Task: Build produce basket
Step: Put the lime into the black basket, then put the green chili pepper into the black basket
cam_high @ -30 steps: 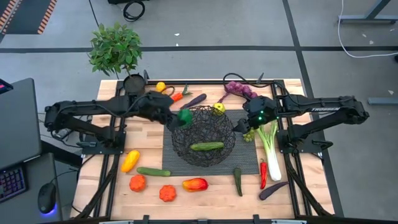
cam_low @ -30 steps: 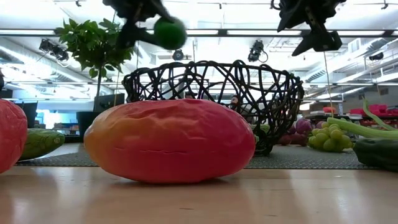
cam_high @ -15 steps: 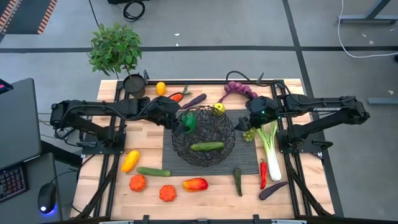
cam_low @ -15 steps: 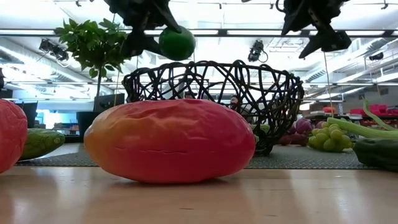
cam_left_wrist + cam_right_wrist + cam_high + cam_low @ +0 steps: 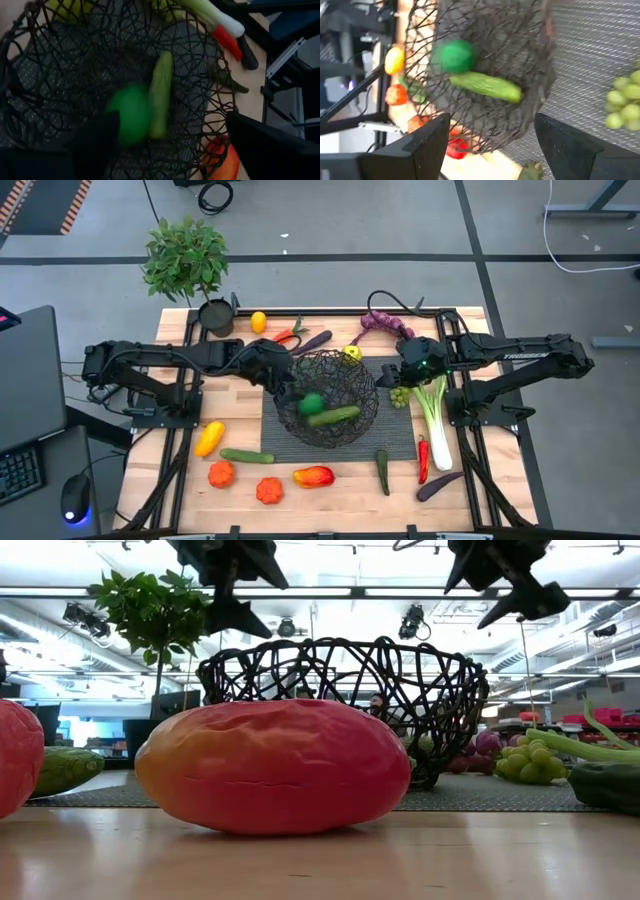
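Note:
The black wire basket stands on a grey mat at the table's middle. Inside it lie a round green fruit and a cucumber, side by side on the mesh bottom; both also show in the left wrist view, the fruit beside the cucumber. My left gripper hangs open over the basket's left rim, with nothing between its fingers. My right gripper stands open above the basket's right rim, near the green grapes, and is also empty.
Produce lies around the basket: leek, red chili and aubergine at the right; yellow pepper, cucumber and tomatoes at the near left. A potted plant stands at the far left corner.
My left gripper has moved toward the basket and down a little, rolled at the wrist, and opened. It let go of the round green fruit, which has dropped into the basket beside the cucumber. My right gripper has rolled in place.

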Motion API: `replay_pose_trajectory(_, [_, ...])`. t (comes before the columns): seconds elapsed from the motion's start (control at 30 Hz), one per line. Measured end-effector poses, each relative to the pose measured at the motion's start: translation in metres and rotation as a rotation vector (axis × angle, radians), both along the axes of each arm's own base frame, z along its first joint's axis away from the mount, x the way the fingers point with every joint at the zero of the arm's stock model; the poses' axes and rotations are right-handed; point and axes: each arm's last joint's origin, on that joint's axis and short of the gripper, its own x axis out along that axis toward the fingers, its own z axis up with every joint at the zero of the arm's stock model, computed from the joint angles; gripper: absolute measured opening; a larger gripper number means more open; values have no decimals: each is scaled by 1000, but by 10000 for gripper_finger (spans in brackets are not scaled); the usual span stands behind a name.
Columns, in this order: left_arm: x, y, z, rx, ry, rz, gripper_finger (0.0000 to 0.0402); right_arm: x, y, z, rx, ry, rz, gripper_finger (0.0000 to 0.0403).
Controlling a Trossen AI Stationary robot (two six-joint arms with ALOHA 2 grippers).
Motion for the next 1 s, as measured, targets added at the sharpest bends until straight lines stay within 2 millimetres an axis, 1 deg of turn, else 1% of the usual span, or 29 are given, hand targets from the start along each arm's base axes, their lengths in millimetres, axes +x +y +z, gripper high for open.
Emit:
replay_pose_trajectory(0.07, [1, 0, 1, 2, -16, 0, 394, 0, 5, 0, 14, -1, 22, 295])
replay_pose_trajectory(0.13, [2, 0, 3, -18, -33, 18, 392, -1, 12, 0, 52, 8, 61, 295])
replay_pose_trajectory(0.3, [-1, 0, 5, -206, -21, 169, 383, -7, 38, -3, 196, 77, 133, 295])
replay_pose_trajectory(0.43, [-3, -3, 8, -292, -30, 215, 383, -13, 62, -7, 295, 156, 110, 295])
replay_pose_trajectory(0.57, [-4, -3, 16, -361, -69, 243, 382, -11, 87, -19, 333, 254, 86, 295])
replay_pose_trajectory(0.63, [-5, -3, 27, -365, -98, 239, 382, -6, 98, -29, 329, 313, 83, 295])
replay_pose_trajectory(0.8, [-3, -3, 68, -346, -218, 201, 382, 12, 122, -58, 279, 417, 108, 295])
replay_pose_trajectory(0.87, [-4, -4, 87, -325, -283, 174, 382, 20, 129, -68, 273, 426, 100, 295])
replay_pose_trajectory(1.0, [-8, -7, 118, -280, -345, 128, 382, 34, 143, -86, 275, 434, 71, 295])
